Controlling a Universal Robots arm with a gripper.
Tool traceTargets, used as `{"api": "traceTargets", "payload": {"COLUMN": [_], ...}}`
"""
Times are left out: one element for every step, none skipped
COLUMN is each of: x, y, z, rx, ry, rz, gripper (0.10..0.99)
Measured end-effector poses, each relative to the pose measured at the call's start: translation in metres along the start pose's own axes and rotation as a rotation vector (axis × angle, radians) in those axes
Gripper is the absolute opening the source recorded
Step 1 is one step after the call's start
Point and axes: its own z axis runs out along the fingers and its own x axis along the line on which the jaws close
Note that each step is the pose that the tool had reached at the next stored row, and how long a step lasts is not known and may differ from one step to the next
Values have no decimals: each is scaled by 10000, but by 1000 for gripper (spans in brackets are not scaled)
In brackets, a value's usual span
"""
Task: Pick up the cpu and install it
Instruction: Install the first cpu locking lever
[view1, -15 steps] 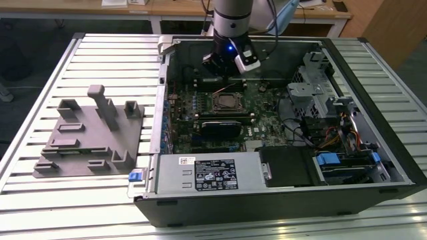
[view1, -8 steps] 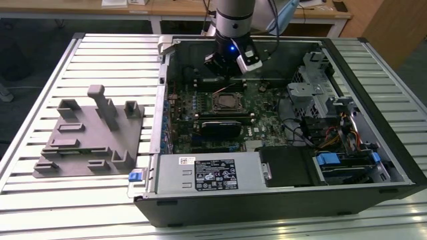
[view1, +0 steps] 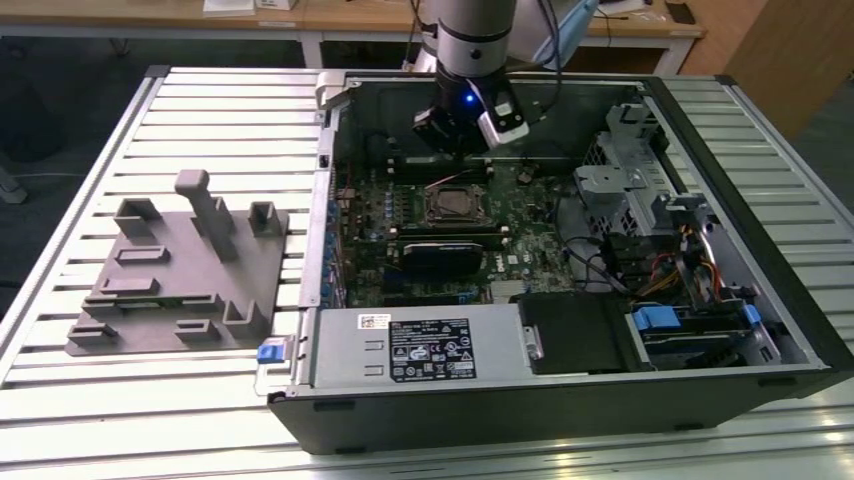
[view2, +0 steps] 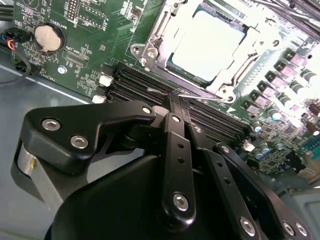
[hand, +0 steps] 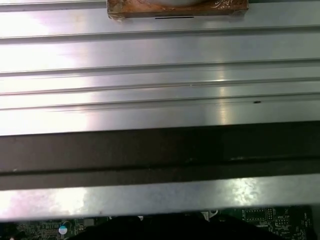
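The cpu (view2: 210, 42), a flat square chip with a bright silvery top, lies inside the square metal-framed socket (view2: 150, 47) on the green motherboard; in the exterior view it sits at the board's middle (view1: 454, 204). My gripper (view2: 172, 99) hangs over the board's far part (view1: 467, 135), just beyond the socket and above the black memory slots (view2: 220, 125). Its black fingers (view2: 172, 150) are drawn together with nothing between them. The tips are right next to the thin wire lever (view2: 162, 91) at the socket's edge; whether they touch it I cannot tell.
The open computer case (view1: 561, 410) lies on a slatted metal table (view1: 200, 110). A grey moulded fixture (view1: 180, 270) stands at the exterior view's left. Inside are a power supply (view1: 420, 345), a drive cage (view1: 627, 185), cables (view1: 681, 265) and a black block (view1: 447, 258). A coin battery (view2: 47, 37) is on the board.
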Motion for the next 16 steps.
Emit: {"api": "traceTargets", "payload": {"x": [-7,-13,-19,-25,-30,-35,-39,-42,-45,-48,-52,-56,-62,-67,-72,-75], "y": [0,0,0,0,-1,-1,-2,-3,-3,-4,-5,-5,-6,-7,-8,-8], "z": [5,10,17,24,31,40,50,60,70,80,90,99,109,119,131,142], "rx": [0,1,0,0,1,1,1,1,1,1,1,0,1,2,1,2], "ry": [0,0,0,0,0,1,0,0,0,0,0,0,0,0,0,1], "rz": [0,-1,-1,-1,-1,0,0,0,0,-1,0,0,0,0,0,0], "gripper": [106,106,106,106,106,106,106,106,106,106,106,106,106,106,106,106]}}
